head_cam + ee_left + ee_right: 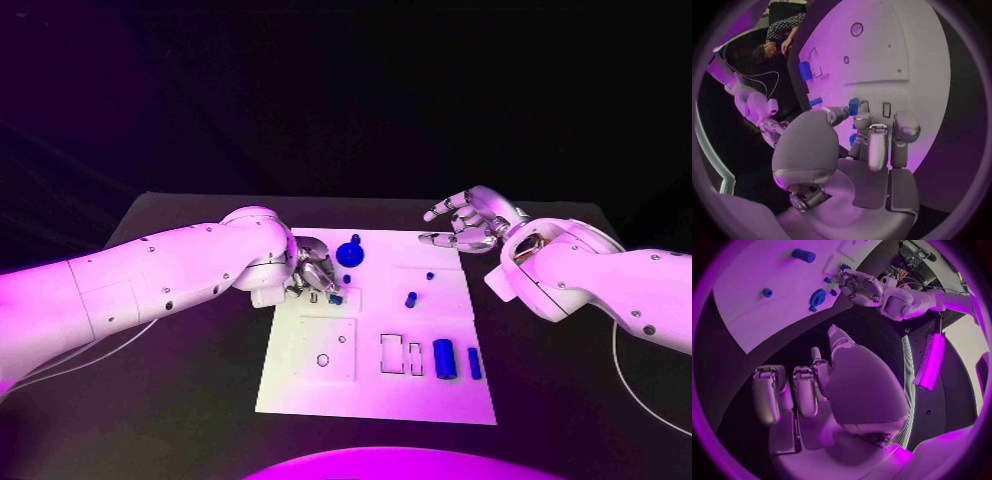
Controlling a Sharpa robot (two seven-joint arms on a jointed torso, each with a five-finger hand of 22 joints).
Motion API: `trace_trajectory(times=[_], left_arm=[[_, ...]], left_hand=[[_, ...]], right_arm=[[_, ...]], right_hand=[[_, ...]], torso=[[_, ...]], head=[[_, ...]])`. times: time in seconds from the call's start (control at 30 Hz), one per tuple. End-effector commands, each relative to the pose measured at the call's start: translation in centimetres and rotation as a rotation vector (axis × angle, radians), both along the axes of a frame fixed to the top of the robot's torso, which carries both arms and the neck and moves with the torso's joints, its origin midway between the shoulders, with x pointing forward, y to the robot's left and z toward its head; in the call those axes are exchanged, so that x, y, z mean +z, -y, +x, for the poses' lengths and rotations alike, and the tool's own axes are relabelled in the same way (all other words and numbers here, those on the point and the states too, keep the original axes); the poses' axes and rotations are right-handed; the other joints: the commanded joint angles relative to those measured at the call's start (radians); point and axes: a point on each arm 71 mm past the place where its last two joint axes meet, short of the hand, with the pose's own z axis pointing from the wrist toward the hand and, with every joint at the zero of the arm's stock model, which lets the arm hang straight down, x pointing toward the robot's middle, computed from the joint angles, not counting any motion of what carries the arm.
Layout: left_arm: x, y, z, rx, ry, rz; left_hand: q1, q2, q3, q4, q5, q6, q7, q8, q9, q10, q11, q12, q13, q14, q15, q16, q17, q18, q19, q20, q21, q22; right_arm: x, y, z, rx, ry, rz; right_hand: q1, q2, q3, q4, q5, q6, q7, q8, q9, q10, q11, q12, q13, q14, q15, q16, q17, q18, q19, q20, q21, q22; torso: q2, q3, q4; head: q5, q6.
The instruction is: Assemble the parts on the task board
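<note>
Presently a small blue part (854, 106) is pinched in the left hand (315, 274) over the task board (378, 400); it should be lowered squarely, while the right hand (470, 226) is kept released beside the board.

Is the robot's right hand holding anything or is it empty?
Empty. The right hand hovers over the black table beside the white board, fingers apart, nothing between them.

One task board (378, 390), two hands, about seven blue parts
</note>
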Motion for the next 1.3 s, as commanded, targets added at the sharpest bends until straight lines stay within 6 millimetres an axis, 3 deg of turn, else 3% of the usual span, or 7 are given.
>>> trace_trajectory(times=[0.03,0.33,0.57,1.3], left_arm=[[0.3,0.0,-0.1,0.041,0.002,-0.055],[0.9,-0.8,-0.2,0.105,0.063,-0.112],[1.1,-1.1,-0.4,0.099,0.160,-0.090],[-0.4,-0.8,-1.2,0.053,0.164,-0.007]], left_hand=[[-0.014,-0.004,0.204,-0.196,0.011,0.001,0.000,0.006,0.006,0.013,-0.003,0.003,0.006,0.068,0.000,0.002,0.147,-0.014,0.006,0.000,0.009,0.007],[-0.044,-0.022,0.242,-0.232,0.053,0.024,-0.005,0.008,0.015,0.042,-0.009,0.015,0.027,0.075,-0.006,0.008,0.163,-0.020,0.028,-0.005,0.026,0.040],[-0.048,-0.029,0.253,-0.243,0.066,0.037,-0.009,0.007,0.015,0.057,-0.013,0.022,0.040,0.079,-0.009,0.012,0.173,-0.021,0.034,-0.008,0.031,0.046],[-0.067,-0.046,0.268,-0.254,0.128,0.063,-0.016,-0.002,0.017,0.084,-0.020,0.029,0.058,0.081,-0.017,0.012,0.176,-0.024,0.046,-0.016,0.040,0.062]], right_arm=[[0.0,-0.1,0.0,0.015,-0.001,-0.005],[0.0,0.0,-0.1,0.014,0.000,-0.004],[0.0,0.1,-0.1,0.013,-0.001,-0.005],[-0.1,0.2,0.0,0.014,-0.003,-0.007]], right_hand=[[0.004,0.001,0.006,0.000,0.005,0.006,-0.002,0.006,-0.001,-0.004,-0.004,0.003,0.054,0.087,0.003,-0.006,0.182,0.013,0.063,0.005,-0.004,0.217],[0.003,0.001,0.007,0.000,0.007,0.005,-0.002,0.006,-0.001,-0.005,-0.004,0.002,0.053,0.087,0.003,-0.006,0.181,0.014,0.063,0.005,-0.006,0.216],[0.002,0.001,0.007,0.001,0.009,0.005,-0.002,0.006,-0.002,-0.005,-0.004,0.002,0.054,0.087,0.003,-0.006,0.181,0.014,0.063,0.004,-0.006,0.217],[0.002,0.001,0.007,0.001,0.009,0.005,-0.002,0.006,-0.002,-0.005,-0.004,0.002,0.054,0.087,0.003,-0.006,0.181,0.014,0.063,0.004,-0.006,0.217]], torso=[[0.001,-0.0004,0.0005],[0.001,-0.0002,0.0013],[0.000,-0.0003,0.0028],[0.001,-0.0001,-0.0005]], head=[[-0.001,0.002],[-0.001,-0.002],[0.000,-0.007],[0.008,-0.008]])
